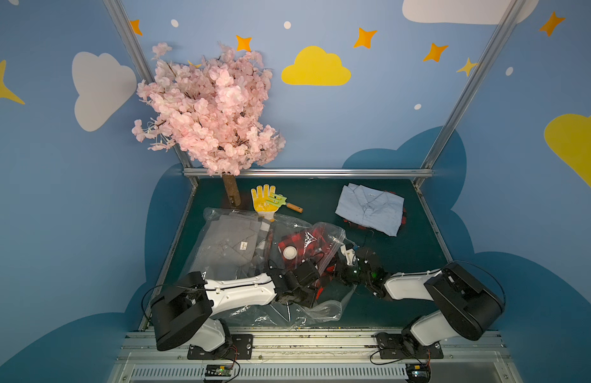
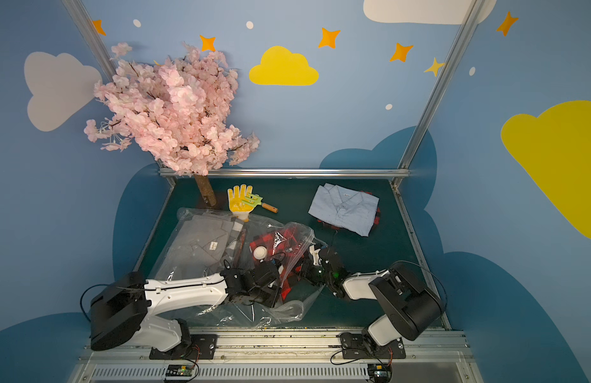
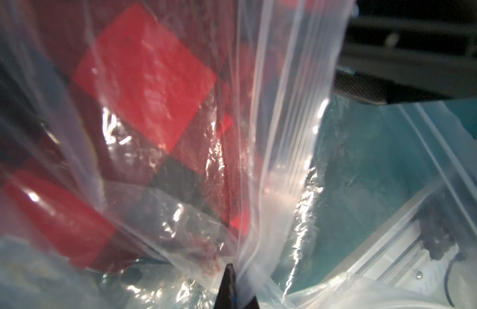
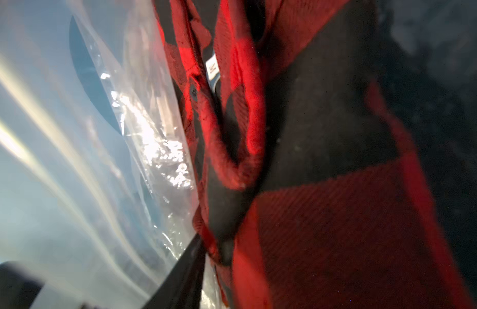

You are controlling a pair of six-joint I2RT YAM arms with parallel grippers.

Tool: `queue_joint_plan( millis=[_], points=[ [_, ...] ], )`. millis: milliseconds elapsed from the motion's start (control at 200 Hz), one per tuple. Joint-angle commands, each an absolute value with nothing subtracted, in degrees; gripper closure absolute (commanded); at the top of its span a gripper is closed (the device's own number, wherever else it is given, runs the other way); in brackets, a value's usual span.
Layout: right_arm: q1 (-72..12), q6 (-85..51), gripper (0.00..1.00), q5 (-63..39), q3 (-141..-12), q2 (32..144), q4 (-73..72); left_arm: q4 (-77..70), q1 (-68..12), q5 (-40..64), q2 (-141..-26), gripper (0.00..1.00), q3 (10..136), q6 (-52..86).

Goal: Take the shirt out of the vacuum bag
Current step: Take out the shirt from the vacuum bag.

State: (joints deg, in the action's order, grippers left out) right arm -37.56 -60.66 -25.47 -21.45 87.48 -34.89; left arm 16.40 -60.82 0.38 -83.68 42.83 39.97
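The vacuum bag (image 1: 332, 233) lies crumpled at the table's middle, its round white valve (image 1: 289, 253) facing up. The red-and-black plaid shirt (image 1: 297, 241) sits inside it, and part of it pokes out of the bag's mouth (image 2: 289, 282). My left gripper (image 3: 232, 270) is shut on the bag's zip-seal edge (image 3: 283, 149) at the near side of the mouth. My right gripper (image 4: 221, 256) reaches into the mouth from the right. Plaid shirt fabric (image 4: 325, 214) is bunched between its jaws. Only one dark finger (image 4: 184, 267) shows; cloth hides the other.
A second clear bag with a grey shirt (image 1: 228, 245) lies to the left. At the back right a folded light-blue shirt (image 1: 370, 209) rests on another plaid one. A yellow glove (image 1: 262, 199), a small green rake (image 1: 281, 200) and a pink blossom tree (image 1: 211, 109) stand at the back.
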Motion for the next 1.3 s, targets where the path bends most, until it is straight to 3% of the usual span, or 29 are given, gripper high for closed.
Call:
queue_joint_plan(
  millis=[0,180,390,761,1296],
  points=[
    [-37.79,-60.64,0.66,-26.96,-23.65,89.57,-36.33,17.62,-61.52,2.2,-84.55,0.96,42.35,39.99],
    [-37.63,-60.81,1.0,-28.16,-24.45,90.69,-36.66,18.62,-61.53,0.94,-83.37,0.96,42.03,39.84],
    [-37.35,-60.38,1.0,-31.49,-23.28,86.8,-34.14,22.13,-60.37,-2.16,-81.41,0.96,42.34,39.91],
    [-34.19,-52.76,1.0,-37.02,-31.22,70.66,-2.06,25.47,-55.06,-3.23,-77.41,0.95,43.25,35.81],
    [-30.47,-50.73,1.0,-43.83,-35.64,72.91,5.79,26.6,-50.15,-2.97,-76.06,0.95,42.76,31.91]
  ],
)
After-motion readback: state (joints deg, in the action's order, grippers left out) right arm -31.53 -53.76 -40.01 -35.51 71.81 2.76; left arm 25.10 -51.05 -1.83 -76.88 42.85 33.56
